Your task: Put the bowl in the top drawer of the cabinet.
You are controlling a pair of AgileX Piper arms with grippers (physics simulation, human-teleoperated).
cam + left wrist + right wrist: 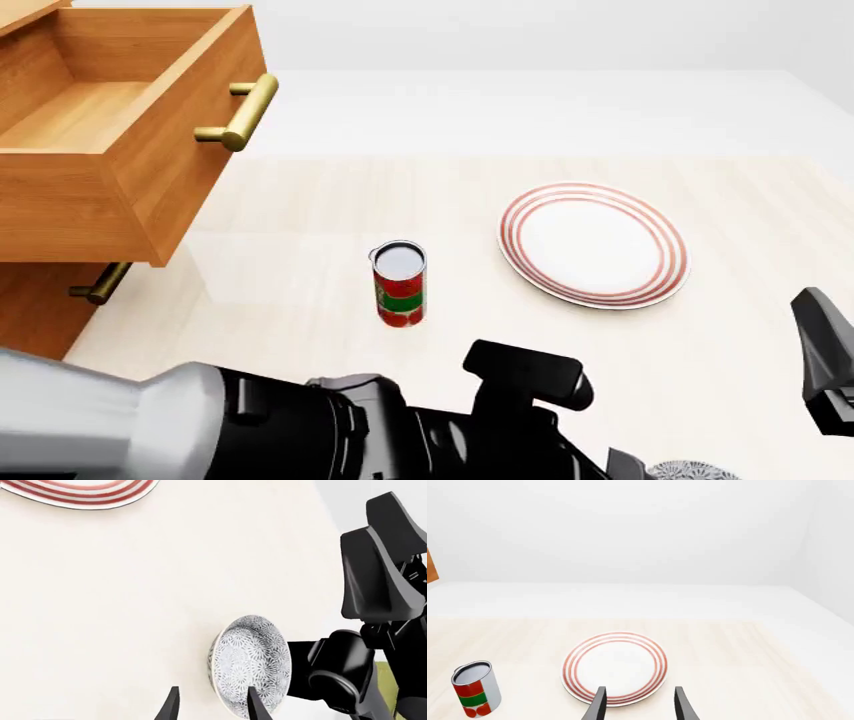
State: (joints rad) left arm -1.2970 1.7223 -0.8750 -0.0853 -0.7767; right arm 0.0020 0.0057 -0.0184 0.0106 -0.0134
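Blue-grey squiggle pattern marks the bowl [250, 662], which sits on the pale surface [120, 605] at the near edge — in the front view we catch only a sliver of it [694, 470] at the bottom of the frame, just right of the left arm. Our left gripper [212, 707] hovers over it with the fingers [170, 707] parted and nothing held; one finger tip lies over the bowl in that view, but we cannot tell if it touches. Black links of the right arm [380, 575] crowd in just beside the bowl.

Our left arm [334, 425] stretches across the near side of the surface. Between the bowl and the cabinet [40, 300] stands a red and green can [399, 285], upright and open-topped, on the bare surface. A flat white plate with red rings [594, 243] lies to the right of the can, well apart from it.

The top drawer [120, 130] is pulled out wide — its brass handle [243, 112] faces the can, its inside bare wood. The lower drawer's handle [100, 283] shows beneath.

Our right gripper [639, 707] has fingers parted too, holding nothing, pointing toward the plate.
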